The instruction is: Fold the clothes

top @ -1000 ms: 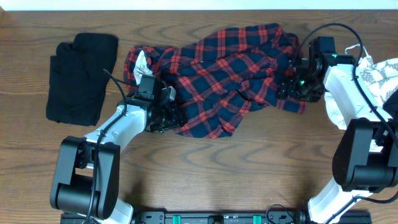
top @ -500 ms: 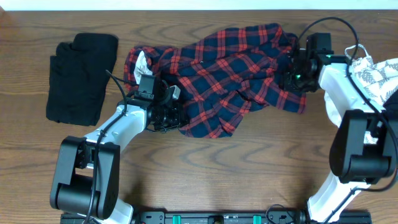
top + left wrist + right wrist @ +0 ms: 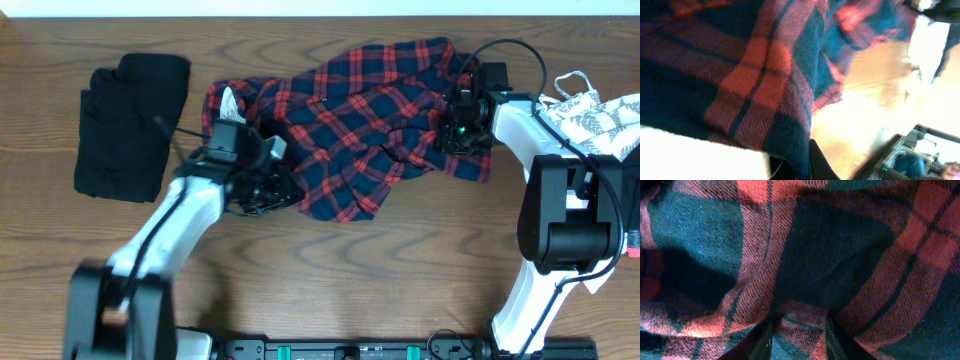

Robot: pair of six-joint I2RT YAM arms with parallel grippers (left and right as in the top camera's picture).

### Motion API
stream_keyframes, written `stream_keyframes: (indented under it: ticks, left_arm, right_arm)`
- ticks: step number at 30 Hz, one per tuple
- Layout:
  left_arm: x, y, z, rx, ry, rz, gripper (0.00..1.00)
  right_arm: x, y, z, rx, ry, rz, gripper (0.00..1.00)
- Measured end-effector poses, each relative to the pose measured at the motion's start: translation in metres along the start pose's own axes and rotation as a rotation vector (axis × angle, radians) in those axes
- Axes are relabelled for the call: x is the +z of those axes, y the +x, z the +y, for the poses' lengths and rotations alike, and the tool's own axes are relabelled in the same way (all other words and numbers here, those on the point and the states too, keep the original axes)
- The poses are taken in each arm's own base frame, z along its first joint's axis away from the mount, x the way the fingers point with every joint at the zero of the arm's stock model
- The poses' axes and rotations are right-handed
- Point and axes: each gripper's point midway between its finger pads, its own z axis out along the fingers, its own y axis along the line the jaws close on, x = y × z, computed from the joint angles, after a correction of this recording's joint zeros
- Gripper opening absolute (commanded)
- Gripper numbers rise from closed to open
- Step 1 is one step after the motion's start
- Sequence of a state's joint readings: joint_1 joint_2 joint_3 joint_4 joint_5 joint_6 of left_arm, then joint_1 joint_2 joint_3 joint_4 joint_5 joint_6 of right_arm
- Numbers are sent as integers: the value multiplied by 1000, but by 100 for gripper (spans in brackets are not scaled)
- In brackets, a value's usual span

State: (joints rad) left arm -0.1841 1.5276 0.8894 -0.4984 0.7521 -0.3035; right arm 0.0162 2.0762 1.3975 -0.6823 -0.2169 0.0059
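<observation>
The left gripper [image 3: 266,186] pinches one side of the plaid shirt [image 3: 360,120]; the right gripper [image 3: 456,134] pinches the other, likely to spread it.

Garment count: three.
Plaid shirt [image 3: 370,120]: one, spanning from my left gripper [image 3: 268,188] to my right gripper [image 3: 455,132].
Black garment [image 3: 130,125]: one, well out to left of my left gripper.
White leaf-print garment [image 3: 600,115]: one that I can tell, cut by frame edge, near right of my right gripper.
White neck label [image 3: 230,102]: one, just beyond my left gripper, far side.
My grippers: two, one per arm.
Table [image 3: 400,270]: one.
</observation>
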Motion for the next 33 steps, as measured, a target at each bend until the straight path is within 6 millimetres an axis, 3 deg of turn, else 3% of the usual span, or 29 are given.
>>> stream_keyframes:
  ticks: [5, 10, 15, 18, 22, 24, 25, 30, 33]
  left_arm:
    - [-70, -9, -25, 35, 40, -197, 6]
    - [-140, -21, -33, 58, 53, -451, 6]
    - [-171, -26, -19, -1, 27, -560, 6]
    - [-171, -23, -4, -74, 9, -543, 6]
    - [-153, -11, 9, -166, -4, -442, 7]
    - [-139, 0, 15, -206, -13, -363, 17]
    - [-133, 4, 16, -214, -17, -326, 36]
    - [-101, 21, 26, -224, -61, -157, 56]
    - [-85, 25, 35, -229, -98, -88, 61]
  right_arm:
    - [0, 0, 0, 0, -2, 1, 34]
    - [0, 0, 1, 0, -3, 1, 34]
    - [0, 0, 1, 0, -3, 2, 34]
    - [0, 1, 1, 0, -3, 3, 35]
    - [0, 0, 1, 0, -4, 3, 35]
    - [0, 0, 1, 1, -5, 3, 35]
    - [0, 0, 1, 0, -5, 3, 35]
    - [0, 1, 1, 1, -7, 6, 36]
    - [0, 1, 1, 1, -7, 8, 36]
